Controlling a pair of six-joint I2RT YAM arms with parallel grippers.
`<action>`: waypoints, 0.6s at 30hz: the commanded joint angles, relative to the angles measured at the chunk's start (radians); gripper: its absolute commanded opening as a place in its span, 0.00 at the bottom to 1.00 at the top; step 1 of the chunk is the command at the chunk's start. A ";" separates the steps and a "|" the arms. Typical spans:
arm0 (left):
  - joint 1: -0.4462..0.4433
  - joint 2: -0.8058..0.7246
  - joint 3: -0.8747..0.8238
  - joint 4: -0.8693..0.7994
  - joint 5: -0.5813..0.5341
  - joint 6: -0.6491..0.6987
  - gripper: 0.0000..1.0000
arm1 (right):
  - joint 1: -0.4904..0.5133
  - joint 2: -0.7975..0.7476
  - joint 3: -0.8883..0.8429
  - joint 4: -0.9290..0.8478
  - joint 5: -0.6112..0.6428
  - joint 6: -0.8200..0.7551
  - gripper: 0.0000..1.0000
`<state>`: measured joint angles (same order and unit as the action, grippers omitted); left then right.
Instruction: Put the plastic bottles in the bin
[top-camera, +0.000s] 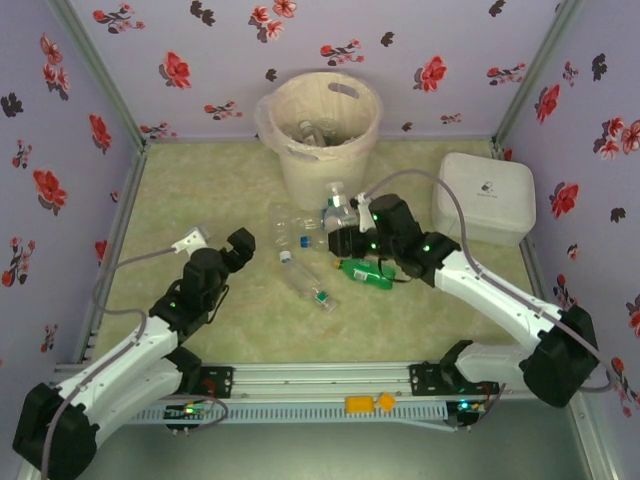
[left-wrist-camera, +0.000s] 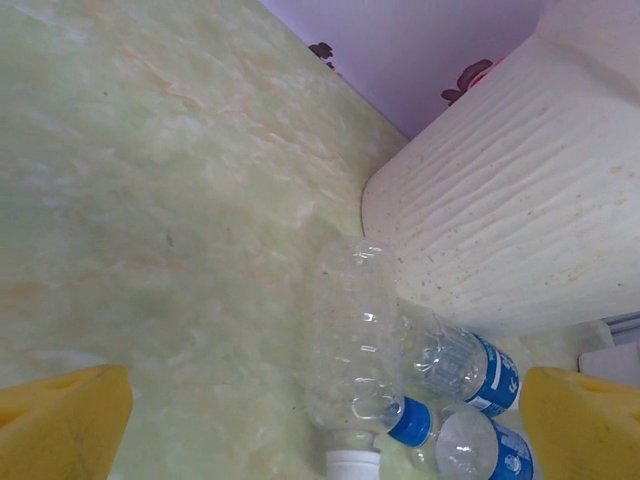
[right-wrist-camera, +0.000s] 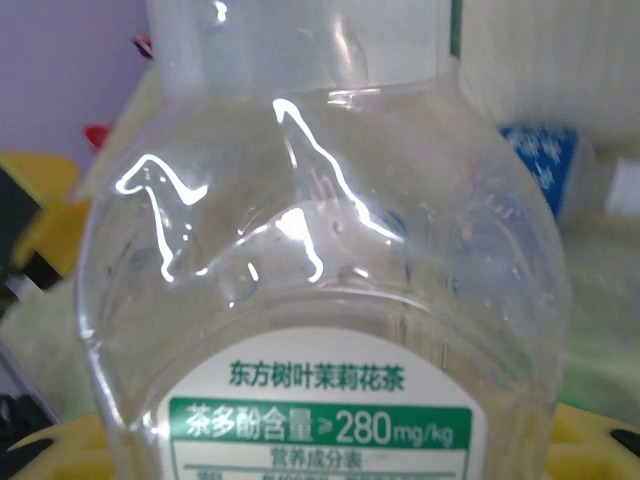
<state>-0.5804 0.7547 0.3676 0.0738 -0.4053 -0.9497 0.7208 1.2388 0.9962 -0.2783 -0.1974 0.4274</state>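
Lilac walls printed with red and dark flowers close in a pale green marbled table (top-camera: 200, 190). From the overhead camera I see the bin (top-camera: 322, 150) standing at the upper centre of the frame against the back wall, its clear liner folded over the rim and a few clear bottles (top-camera: 315, 130) already inside. A white rounded box (top-camera: 483, 198) sits to its right.

The right gripper (top-camera: 347, 216) is just below the bin's base, and its fingers are pinching an upright clear bottle (top-camera: 337, 203). On the right wrist camera that bottle (right-wrist-camera: 320, 250) sits very close to the lens, with a green and white label low in the frame and yellow pads (right-wrist-camera: 590, 440) at the bottom corners.

The left gripper (top-camera: 240, 245) is at centre left, above the bare table. On its wrist camera the yellow fingers (left-wrist-camera: 65, 425) are spread wide at the two lower corners, holding nothing. Between them, further off, a big clear bottle (left-wrist-camera: 350, 340) lies against the bin's ribbed wall (left-wrist-camera: 520, 220), with two blue-labelled bottles (left-wrist-camera: 465, 365) just to its right.

Overhead again, a green bottle (top-camera: 365, 273) lies on its side below the right gripper, and a slim clear bottle (top-camera: 308, 282) lies left of it.
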 joint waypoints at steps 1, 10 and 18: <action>0.022 -0.061 -0.026 -0.098 -0.030 0.049 1.00 | -0.010 0.068 0.150 0.081 -0.081 -0.042 0.41; 0.051 -0.100 -0.039 -0.155 -0.028 0.172 1.00 | -0.075 0.288 0.594 -0.028 -0.153 -0.148 0.40; 0.055 -0.015 0.037 -0.200 -0.017 0.267 1.00 | -0.185 0.528 0.947 -0.061 -0.079 -0.098 0.40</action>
<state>-0.5350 0.7284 0.3553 -0.1013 -0.4088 -0.7494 0.5713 1.6947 1.8587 -0.3107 -0.3077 0.3141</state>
